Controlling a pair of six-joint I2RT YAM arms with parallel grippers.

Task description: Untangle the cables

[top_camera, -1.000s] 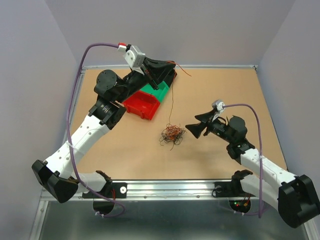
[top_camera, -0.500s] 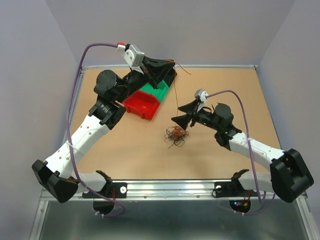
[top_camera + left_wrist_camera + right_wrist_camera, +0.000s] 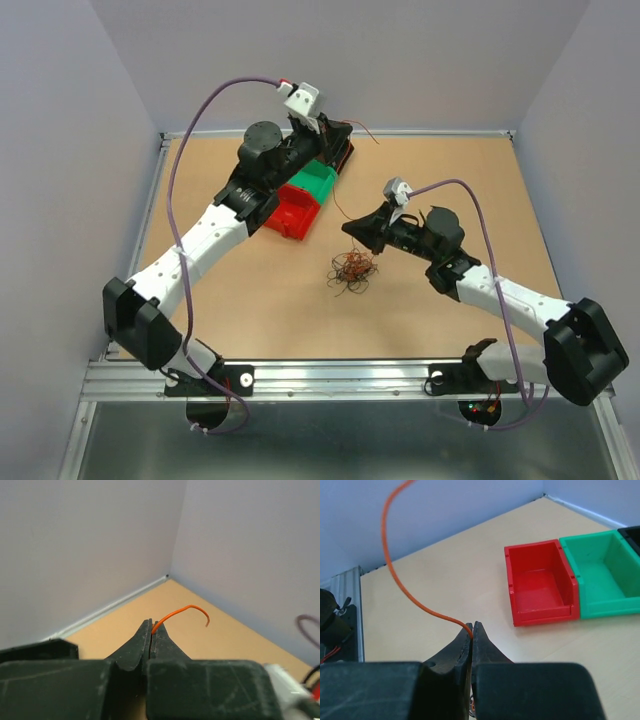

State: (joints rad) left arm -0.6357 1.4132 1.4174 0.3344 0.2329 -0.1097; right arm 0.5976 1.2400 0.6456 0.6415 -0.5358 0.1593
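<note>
**A:** Where is the left gripper [image 3: 151,630]?

**B:** Far back, over the black bin [image 3: 340,155]. Its jaws are pressed together on an orange wire [image 3: 182,611], and the free tip curls out past them.

**A:** And the bins?

**B:** They sit in a slanted row left of centre. The red bin [image 3: 540,582] is nearest, the green bin [image 3: 600,575] is behind it and the black one is farthest. No wire shows in the red or the green.

**A:** And the right gripper [image 3: 472,628]?

**B:** It is just right of the bins, raised off the table [image 3: 270,300]. Its jaws are also together, pinching an orange strand that arches up and away to the left. It is probably the same wire the left one holds, though the top view is too fine to prove it.

**A:** Where are the cables [image 3: 350,270]?

**B:** They lie in a small curly heap mid-table, just on the near side of the right gripper. Whether the pinched strand runs down into them can't be made out.

**A:** So which step is this?

**B:** It looks like one orange strand is being drawn out of the tangle, held at two places.

**A:** What does the next move need?

**B:** Probably a slow pull away from the heap, with the right grip kept firm while the left lets go. A wire this thin could slip, or drag the whole bundle along. Once the strand is free it would likely go into a bin, but which one isn't shown.
</note>
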